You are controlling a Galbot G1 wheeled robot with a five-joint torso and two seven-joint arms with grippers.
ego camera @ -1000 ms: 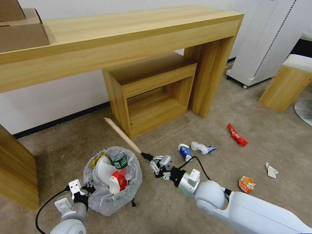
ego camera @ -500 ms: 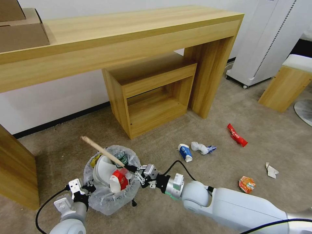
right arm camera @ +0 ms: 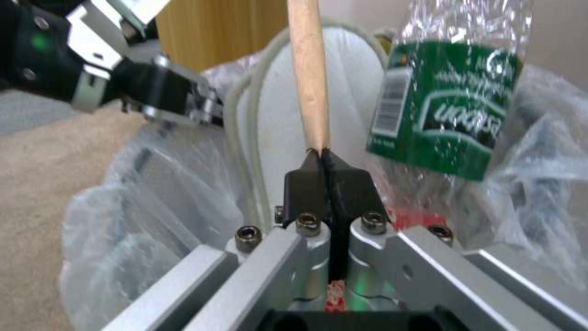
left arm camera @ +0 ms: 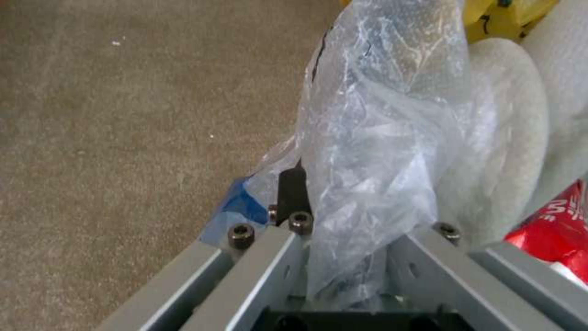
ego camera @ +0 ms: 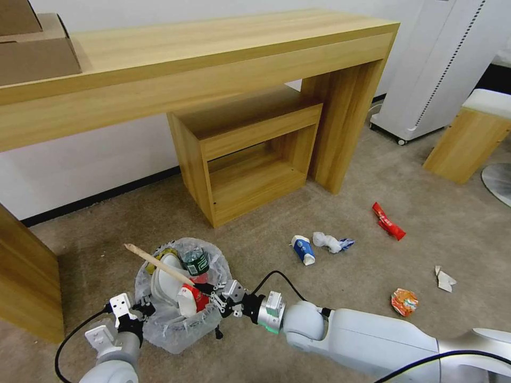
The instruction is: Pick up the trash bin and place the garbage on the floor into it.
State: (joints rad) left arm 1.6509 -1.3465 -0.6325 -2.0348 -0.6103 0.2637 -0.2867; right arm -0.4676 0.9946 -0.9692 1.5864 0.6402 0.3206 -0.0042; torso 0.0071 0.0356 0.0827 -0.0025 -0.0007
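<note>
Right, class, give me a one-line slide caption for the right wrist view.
Right hand clamps the wooden stick over the bag-lined trash bin, beside a green-labelled bottle.

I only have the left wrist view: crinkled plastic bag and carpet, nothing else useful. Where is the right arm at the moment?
Observer: The right gripper is over the trash bin, its fingers shut on one end of the wooden stick.
Operator: Is the stick inside the bin?
Observer: Not yet. It slants up across the opening, with its free end beyond the rim on the robot's left.
Operator: What is left on the floor?
Observer: A paper cup, a crumpled tissue, a red wrapper, an orange wrapper and a paper scrap lie on the carpet.
Operator: And my left gripper?
Observer: The left gripper grips the bin's rim through the bag.
</note>
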